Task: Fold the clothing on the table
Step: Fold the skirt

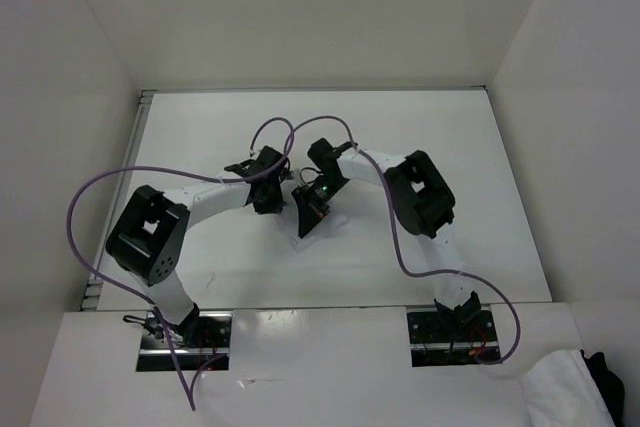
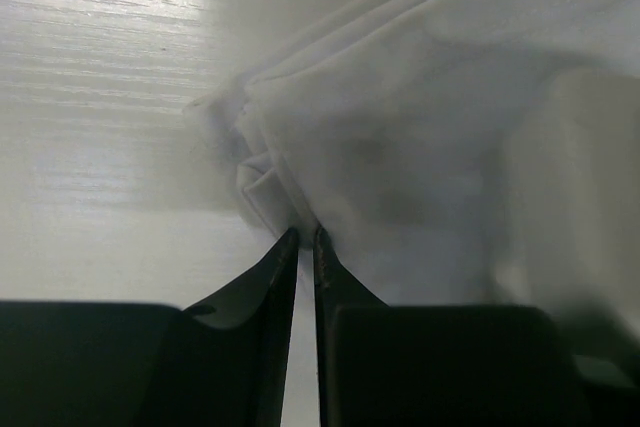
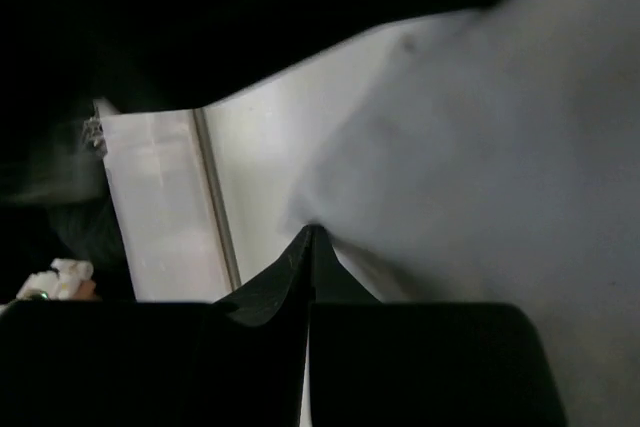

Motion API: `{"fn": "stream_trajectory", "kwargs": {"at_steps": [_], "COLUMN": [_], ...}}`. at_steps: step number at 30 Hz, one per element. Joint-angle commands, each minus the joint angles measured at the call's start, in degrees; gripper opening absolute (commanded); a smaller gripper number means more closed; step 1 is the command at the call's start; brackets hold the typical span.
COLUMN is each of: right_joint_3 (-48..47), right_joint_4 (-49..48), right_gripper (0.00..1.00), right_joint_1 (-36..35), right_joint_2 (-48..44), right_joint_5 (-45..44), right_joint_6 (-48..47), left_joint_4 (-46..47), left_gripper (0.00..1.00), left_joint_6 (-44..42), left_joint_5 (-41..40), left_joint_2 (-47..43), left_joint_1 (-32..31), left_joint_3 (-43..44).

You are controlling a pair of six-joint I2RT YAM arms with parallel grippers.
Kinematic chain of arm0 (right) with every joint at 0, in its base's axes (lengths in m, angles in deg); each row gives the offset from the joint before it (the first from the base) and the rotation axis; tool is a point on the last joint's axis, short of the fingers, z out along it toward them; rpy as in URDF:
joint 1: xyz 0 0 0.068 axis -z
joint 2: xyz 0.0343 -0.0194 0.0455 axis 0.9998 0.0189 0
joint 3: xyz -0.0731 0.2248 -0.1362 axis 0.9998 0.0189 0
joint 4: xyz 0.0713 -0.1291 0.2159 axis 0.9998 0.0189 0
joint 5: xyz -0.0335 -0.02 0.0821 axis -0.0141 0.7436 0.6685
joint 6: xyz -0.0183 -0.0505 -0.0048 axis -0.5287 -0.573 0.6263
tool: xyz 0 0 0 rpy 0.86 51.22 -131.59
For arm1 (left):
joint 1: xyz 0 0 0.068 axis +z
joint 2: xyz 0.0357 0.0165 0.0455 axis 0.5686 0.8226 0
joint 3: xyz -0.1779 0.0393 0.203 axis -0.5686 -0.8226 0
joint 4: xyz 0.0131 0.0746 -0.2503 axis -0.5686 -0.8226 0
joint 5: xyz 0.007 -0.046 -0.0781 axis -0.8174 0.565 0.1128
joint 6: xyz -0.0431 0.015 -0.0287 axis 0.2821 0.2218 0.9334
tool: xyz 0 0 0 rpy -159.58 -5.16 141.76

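Even, diffuse overhead light is flooding the top view, washing the table [image 1: 200,147] and the wall panels [image 1: 300,17] into nearly the same white, with only faint, soft shadows falling. In the left wrist view, streaky glare is running across the tabletop and the clothing [image 2: 420,147] is sitting close and out of focus. The right wrist view is coming through dim and murky, black shadow swallowing its top.

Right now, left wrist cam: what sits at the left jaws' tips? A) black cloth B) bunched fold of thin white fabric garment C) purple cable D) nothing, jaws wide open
B: the thin white fabric garment bunches into folds at the nearly closed left jaws' tips.
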Motion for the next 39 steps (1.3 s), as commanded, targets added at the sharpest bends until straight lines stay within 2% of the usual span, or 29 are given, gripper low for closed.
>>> {"fn": "stream_trajectory", "kwargs": {"at_steps": [1,11,13,14,16,17,19,22,23,24,25,28,30,34,39], "right_joint_3": [-2.2,-5.3,-7.2,-8.4,-8.4,-7.7,-6.6,-6.0,-6.0,-5.2,-5.2,-0.4,4.0,5.7,4.5], "right_joint_4": [-1.2,4.2,8.6,15.5,21.2,24.7,24.2,19.8,15.3,11.7,7.7,-9.5,-15.9,-23.6,-28.3], "right_gripper": [0.00,0.00,0.00,0.00,0.00,0.00,0.00,0.00,0.00,0.00,0.00,0.00,0.00,0.00,0.00], "right_joint_1": [-1.0,-0.5,0.1,0.8,3.0,4.1,7.5,11.3,11.9,11.9,11.9,11.9,11.9,8.3,7.6], "right_joint_2": [1.2,5.2,5.8,5.8,4.2,3.1,0.0,-1.3,-1.3,-1.3,-1.3,-6.1,-9.7,-15.7,-16.4], "right_joint_5": [-5.0,-3.5,0.5,2.6,8.9,10.3,11.9,11.3,10.3,6.0,3.5,-5.0,-8.9,-23.1,-27.4], "right_joint_6": [5.6,5.5,-1.9,-5.7,-16.3,-18.9,-20.2,-14.7,-12.1,-4.2,-1.0,8.4,12.8,14.3,16.9], "left_joint_4": [-0.1,-1.2,0.0,0.0,0.5,0.5,1.8,4.6,7.4,9.0,10.5,10.9,10.0,10.0,8.7], "left_gripper": [0.17,0.17,0.16,0.16,0.14,0.14,0.14,0.14,0.16,0.17,0.17,0.12,0.08,0.00,0.00], "left_joint_6": [0.0,0.5,0.5,0.5,0.0,-0.8,-1.6,-2.1,-3.0,-3.9,-4.9,-6.1,-6.6,-6.6,-5.1], "left_joint_5": [-1.1,-1.7,-2.2,-2.2,-2.7,-2.7,-3.3,-1.4,0.0,3.3,5.1,9.4,9.9,9.9,7.2], "left_joint_2": [-0.2,-4.8,-7.0,-7.8,-10.1,-11.0,-13.9,-16.9,-17.4,-17.4,-17.4,-12.6,-8.6,-5.1,-1.5], "left_joint_1": [0.1,0.1,0.1,0.1,0.1,0.1,0.1,0.1,0.1,0.1,0.1,0.1,0.1,0.1,0.1], "left_joint_3": [1.7,1.2,0.0,0.0,-0.6,-0.6,-2.1,-2.8,-3.4,-4.4,-4.4,-3.1,-1.7,-1.7,-1.7]}}
